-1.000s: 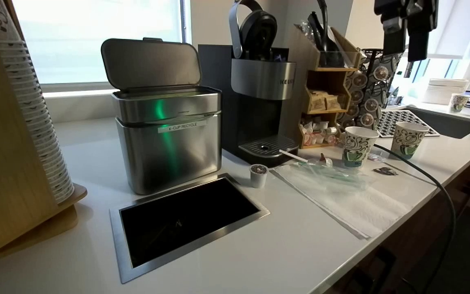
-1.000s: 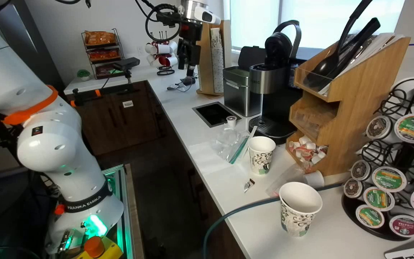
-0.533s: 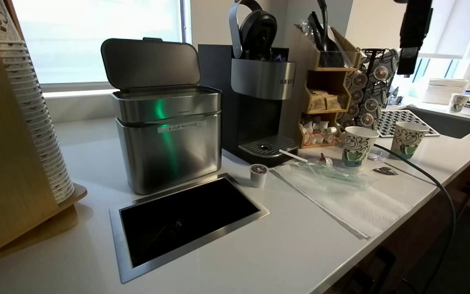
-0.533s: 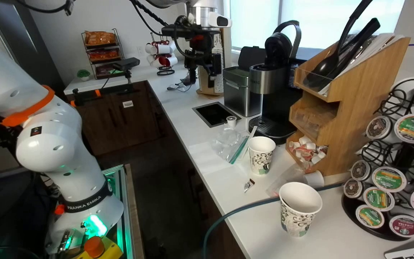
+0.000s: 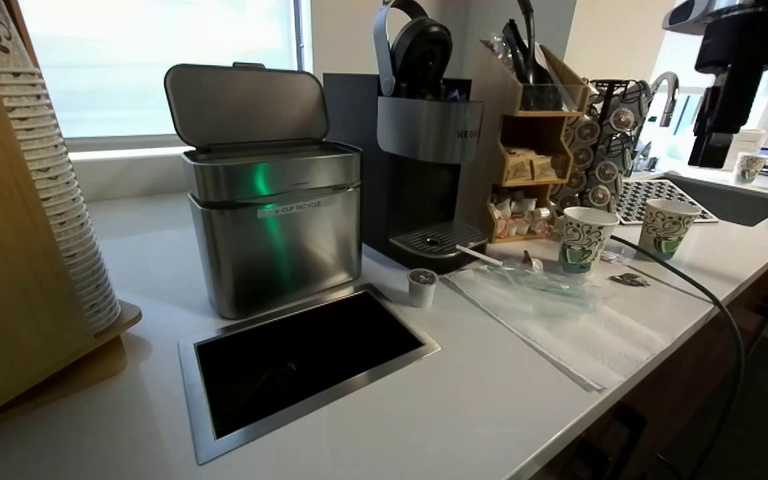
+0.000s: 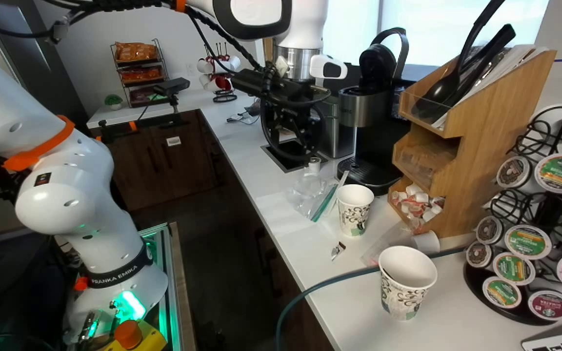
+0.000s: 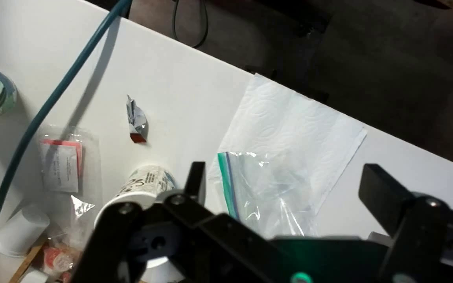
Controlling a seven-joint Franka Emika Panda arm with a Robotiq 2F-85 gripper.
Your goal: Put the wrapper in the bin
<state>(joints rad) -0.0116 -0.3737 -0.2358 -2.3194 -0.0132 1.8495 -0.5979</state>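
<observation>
Silver crumpled wrapper point(image 7: 137, 120) on white counter point(image 7: 183, 94), well apart from the wide-spread, empty hand point(image 7: 287, 183).

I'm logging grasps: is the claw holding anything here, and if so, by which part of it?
Nothing is held: in the wrist view the claw stands open, and the crumpled wrapper lies loose on the counter.
</observation>
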